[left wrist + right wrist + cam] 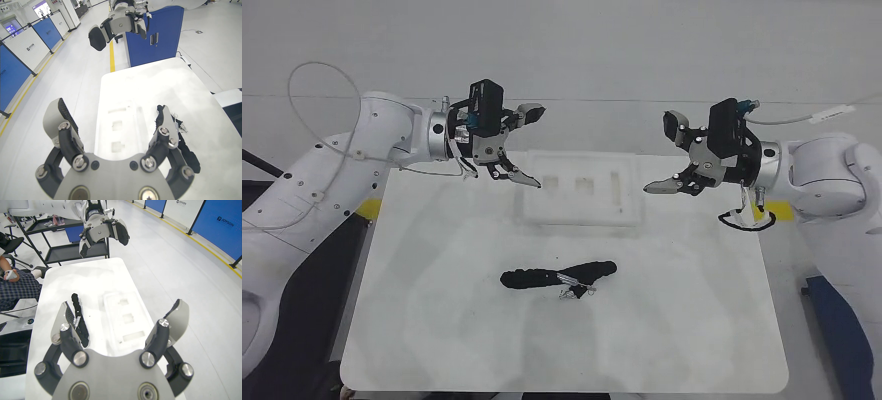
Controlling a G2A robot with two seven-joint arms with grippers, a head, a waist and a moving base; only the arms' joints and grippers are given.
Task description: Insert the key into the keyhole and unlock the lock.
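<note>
- One round-cornered white table (442, 330) carries everything.
- One shallow white foam tray (634, 190) lies on the table's far half. It has three cut-out recesses, all bare.
- One long black fabric-sleeved cable lock (542, 277) lies flat on the table, on the robot's side of the tray and apart from it.
  - Its long axis runs left to right, roughly parallel to the line between the two grippers, with its right end slightly farther from the robot.
  - The keyhole cannot be made out.
- Two grippers hang above the table's far part, one off each end of the tray, facing each other.
  - The left gripper (532, 148) has its fingers spread wide and holds nothing.
  - The right gripper (662, 153) is likewise spread and bare.
  - From either one the lock lies down and back toward the robot.
  - By my reckoning the left is marginally nearer the lock's middle, though the lock sits almost between them.
- One small bunch of silver metal keys (573, 290) lies touching the lock's near side at mid-length. How many keys it holds is too small to count.
</note>
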